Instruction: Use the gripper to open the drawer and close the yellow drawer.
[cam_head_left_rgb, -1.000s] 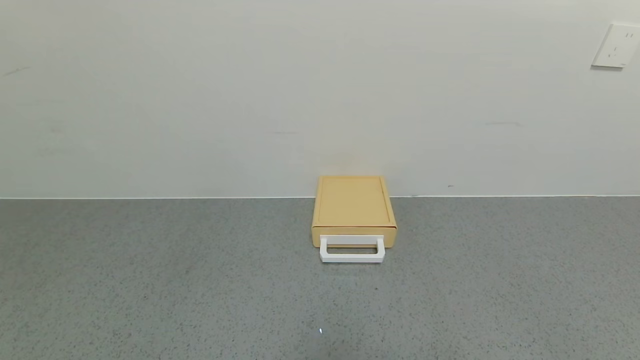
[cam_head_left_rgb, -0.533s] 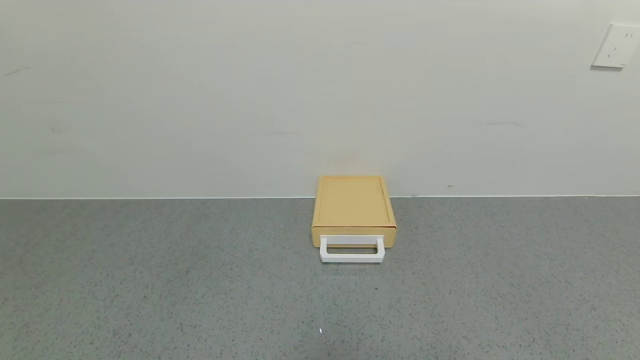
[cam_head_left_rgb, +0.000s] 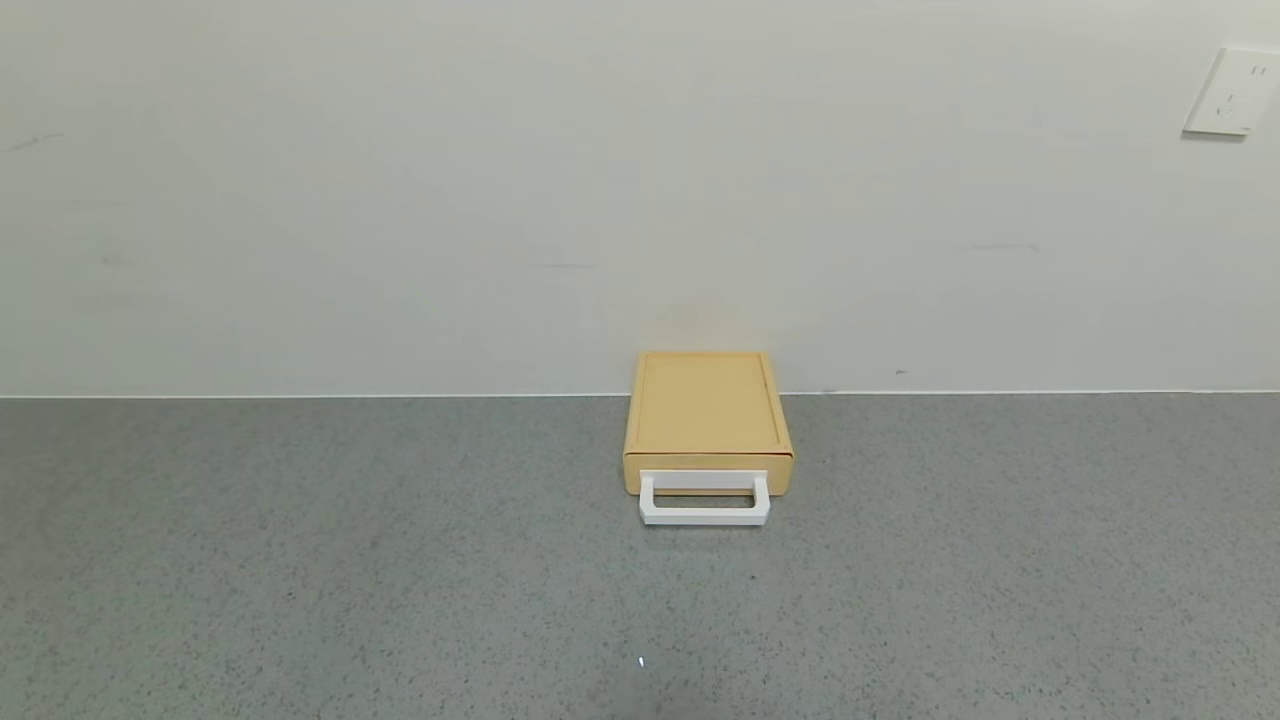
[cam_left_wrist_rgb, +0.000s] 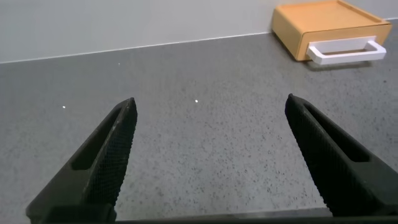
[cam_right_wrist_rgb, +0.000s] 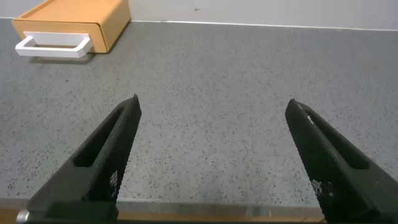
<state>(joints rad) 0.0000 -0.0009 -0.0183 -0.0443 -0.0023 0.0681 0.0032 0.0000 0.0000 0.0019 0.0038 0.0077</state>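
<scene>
The mustard-yellow drawer box (cam_head_left_rgb: 707, 415) stands on the grey counter against the wall, its drawer pushed in, with the white loop handle (cam_head_left_rgb: 704, 499) facing me. It also shows in the left wrist view (cam_left_wrist_rgb: 329, 28) and the right wrist view (cam_right_wrist_rgb: 73, 23). Neither arm shows in the head view. My left gripper (cam_left_wrist_rgb: 210, 106) is open and empty over bare counter, far from the box. My right gripper (cam_right_wrist_rgb: 213, 106) is open and empty over bare counter near the front edge, also far from the box.
The grey speckled counter (cam_head_left_rgb: 400, 560) runs the full width, with a pale wall behind it. A white wall socket (cam_head_left_rgb: 1232, 92) sits at the upper right. The counter's front edge (cam_right_wrist_rgb: 205, 211) shows in the right wrist view.
</scene>
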